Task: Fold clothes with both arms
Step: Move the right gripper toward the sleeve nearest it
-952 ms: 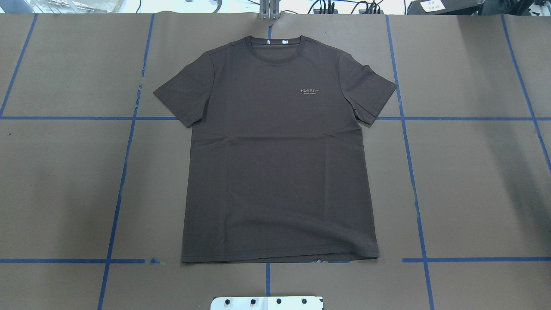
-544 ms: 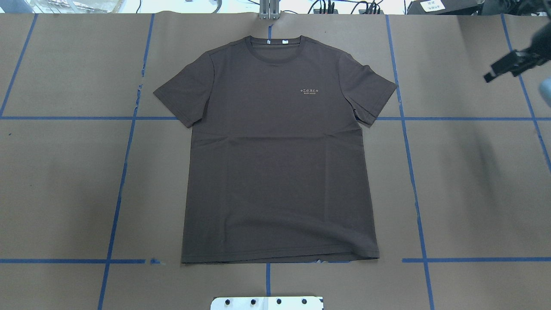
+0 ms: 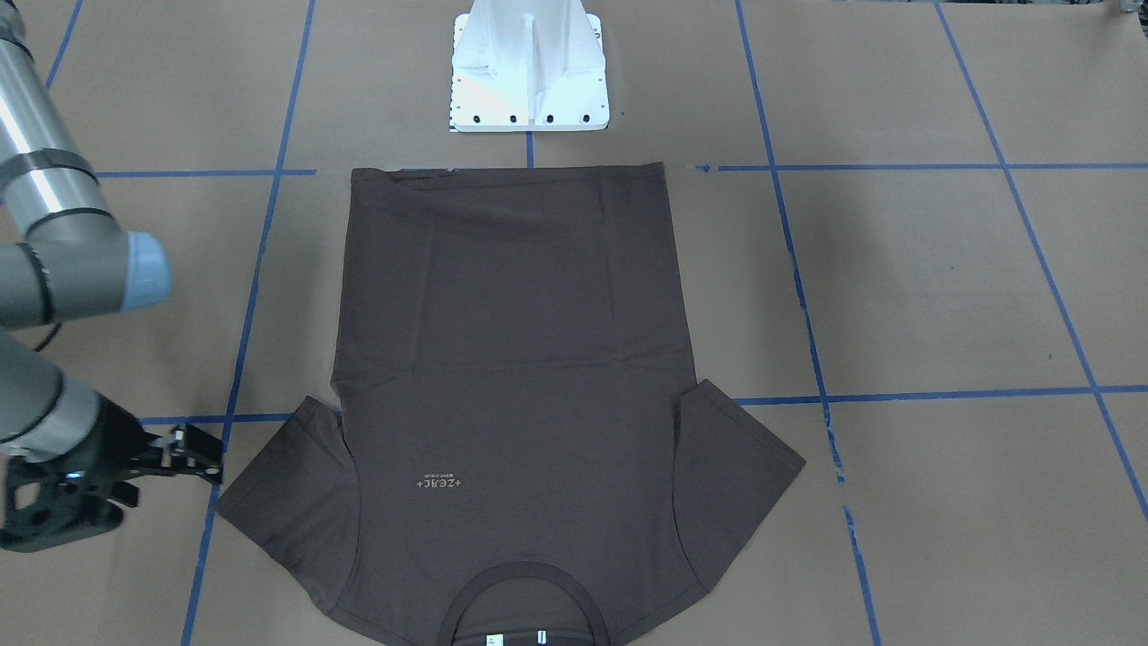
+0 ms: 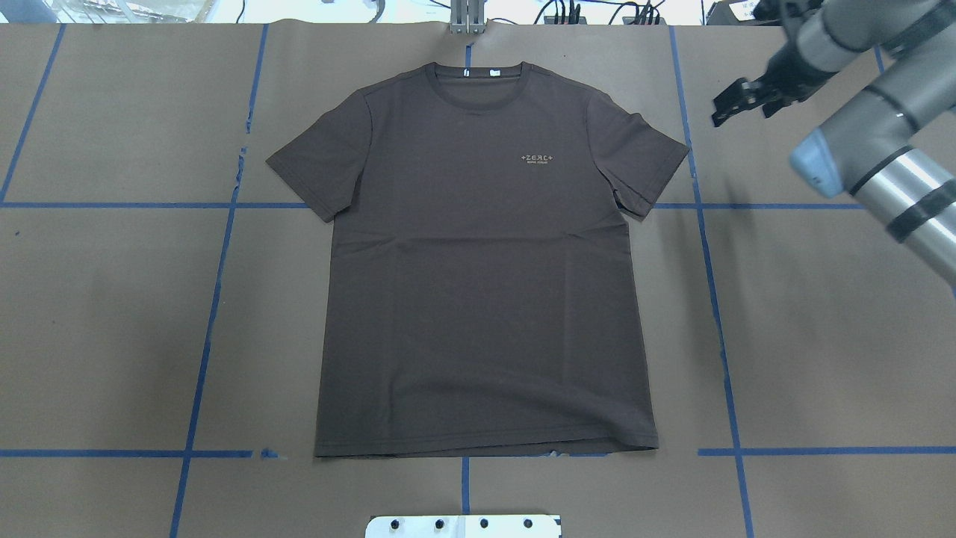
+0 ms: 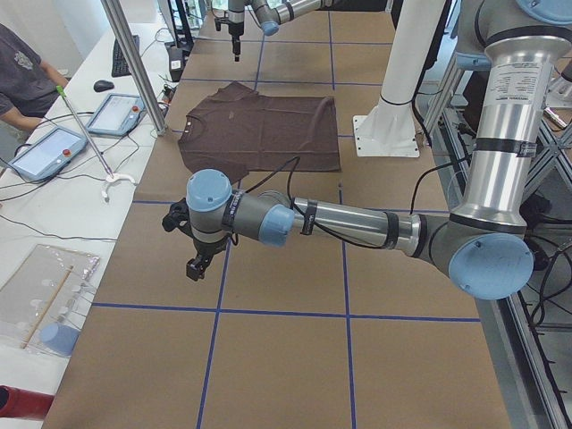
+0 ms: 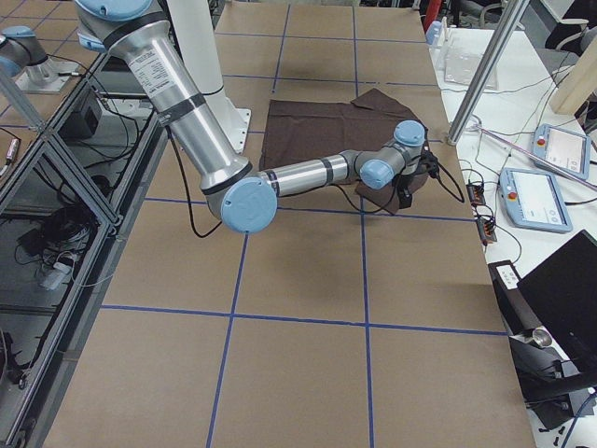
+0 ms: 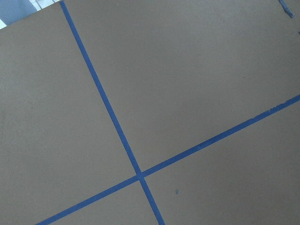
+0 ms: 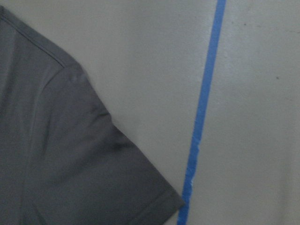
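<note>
Right arm's black two-finger pincer point(image 4: 728, 101), jaws apart, has swung in near a sleeve of the flat dark brown T-shirt point(image 4: 485, 261) (approach step); next, descend and pinch.

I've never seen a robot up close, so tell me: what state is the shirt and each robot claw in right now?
Dark brown T-shirt: spread flat, logo side up, unfolded, untouched.
Right gripper: open, empty, above the table beside a sleeve.
Left gripper: away from the T-shirt; open or shut unclear.
</note>
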